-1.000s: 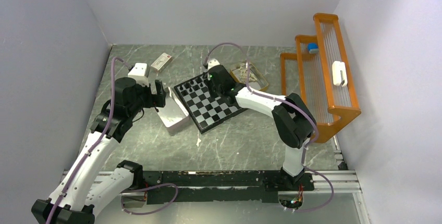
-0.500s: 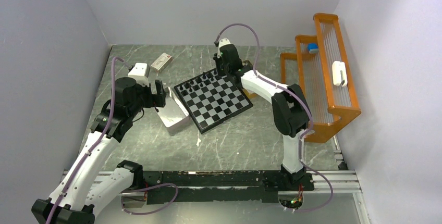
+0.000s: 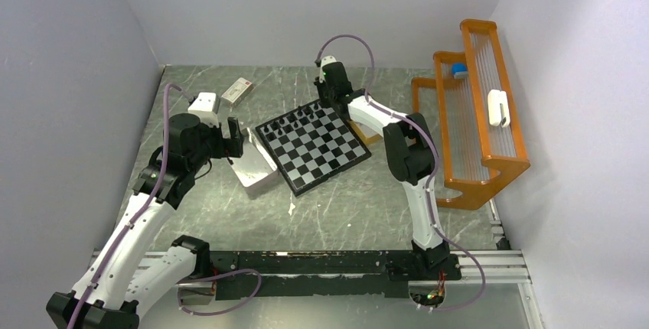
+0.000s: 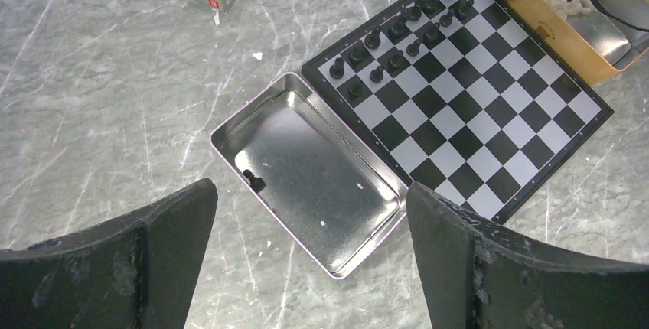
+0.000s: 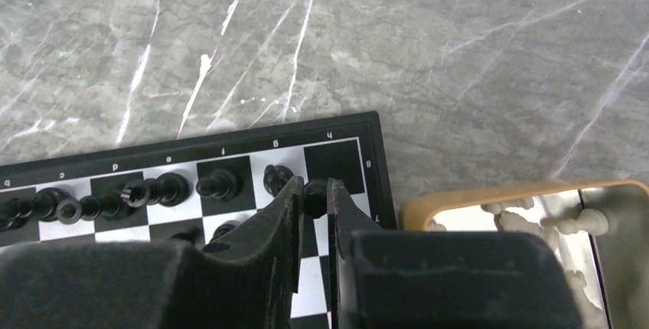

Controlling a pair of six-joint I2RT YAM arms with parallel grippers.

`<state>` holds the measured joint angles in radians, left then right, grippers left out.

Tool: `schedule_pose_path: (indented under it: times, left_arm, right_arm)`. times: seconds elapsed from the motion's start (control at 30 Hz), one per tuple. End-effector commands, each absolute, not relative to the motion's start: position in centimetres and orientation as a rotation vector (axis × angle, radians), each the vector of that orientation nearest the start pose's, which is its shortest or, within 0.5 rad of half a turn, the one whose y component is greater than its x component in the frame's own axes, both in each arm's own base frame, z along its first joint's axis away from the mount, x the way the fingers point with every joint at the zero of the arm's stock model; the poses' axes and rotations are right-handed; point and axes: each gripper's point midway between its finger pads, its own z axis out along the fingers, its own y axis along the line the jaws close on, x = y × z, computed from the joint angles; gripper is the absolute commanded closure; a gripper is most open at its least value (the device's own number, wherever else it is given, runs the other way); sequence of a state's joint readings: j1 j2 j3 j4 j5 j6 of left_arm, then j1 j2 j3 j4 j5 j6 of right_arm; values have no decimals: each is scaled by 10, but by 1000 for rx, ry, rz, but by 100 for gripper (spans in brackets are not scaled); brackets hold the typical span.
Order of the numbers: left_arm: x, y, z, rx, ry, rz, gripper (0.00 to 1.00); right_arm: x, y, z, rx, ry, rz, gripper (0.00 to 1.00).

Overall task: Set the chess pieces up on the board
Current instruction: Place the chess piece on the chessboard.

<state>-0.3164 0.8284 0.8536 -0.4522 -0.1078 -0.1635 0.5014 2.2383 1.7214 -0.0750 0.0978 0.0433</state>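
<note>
Arms: 2, 1 gripper each.
Board [image 3: 314, 145]: 1, lying askew on the grey table [image 3: 337, 206], between the silver tin [image 4: 321, 168] and the tan tray [image 4: 547, 34].
Black pieces [image 4: 396, 60]: about 14 on the board, in 2 rows along its far edge; they are too crowded for a sure count.
Silver tin: 1, open, touching the board's left edge, with 1 stray black piece [image 4: 251, 180] inside.
Tan tray: 1, holding several cream pieces [image 5: 536, 214]; their number cannot be told.
Other things: 1 white carton [image 3: 237, 89] and 1 orange rack [image 3: 490, 168].
Left gripper [image 4: 310, 199]: fingers spread wide and holding nothing, high above the tin.
Right gripper [image 5: 314, 191]: fingers pinched on 1 held piece [image 5: 314, 193], black, at the board corner beside the tray. Whether that piece touches its square cannot be told.
Change from 1 second ago: the right arm then lay across the board's right half and is now at the far corner. The left arm has not moved.
</note>
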Motion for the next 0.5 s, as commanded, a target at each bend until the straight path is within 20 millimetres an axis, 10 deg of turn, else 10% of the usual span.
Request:
schedule_pose_path:
  times: [0.0,0.47]
  left_arm:
    - [287,-84,246,100,1951,-216,2]
    - [287,-82,247,96,1948,-208,3]
  right_arm:
    - [554,279,79,-433,2112,218,87]
    - [565,279,64,-413,2150,228,86]
